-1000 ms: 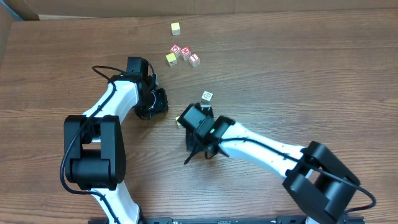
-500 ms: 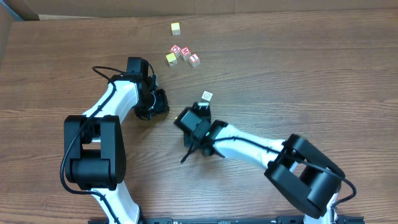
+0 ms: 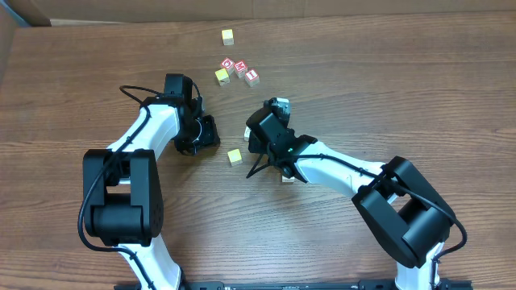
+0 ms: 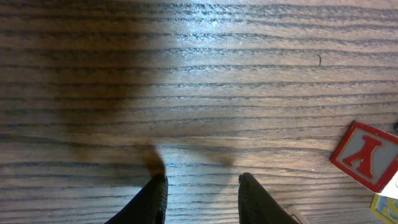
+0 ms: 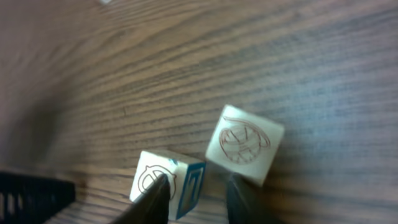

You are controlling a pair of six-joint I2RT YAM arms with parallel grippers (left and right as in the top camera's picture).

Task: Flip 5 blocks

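Right fingers (image 5: 198, 200) apart, clamping nothing. They have released and moved up the bench (image 3: 419, 72), leaving a yellow block (image 3: 235, 156) free behind them, which I judge flipped. Blue-edged block (image 5: 155, 182) and cream block (image 5: 244, 144) sit just ahead. Left fingers (image 4: 202, 199) apart, empty.

In the left wrist view the right edge cuts through a red-and-white letter block (image 4: 367, 154). Only a corner of a yellow block (image 4: 387, 206) shows at the lower right. The right wrist view is soft throughout, and a finger of the right hand (image 5: 198, 182) covers part of the blue-faced block (image 5: 188, 185). From overhead, the right arm half covers a pale block (image 3: 287, 179), whose print is too small to read.
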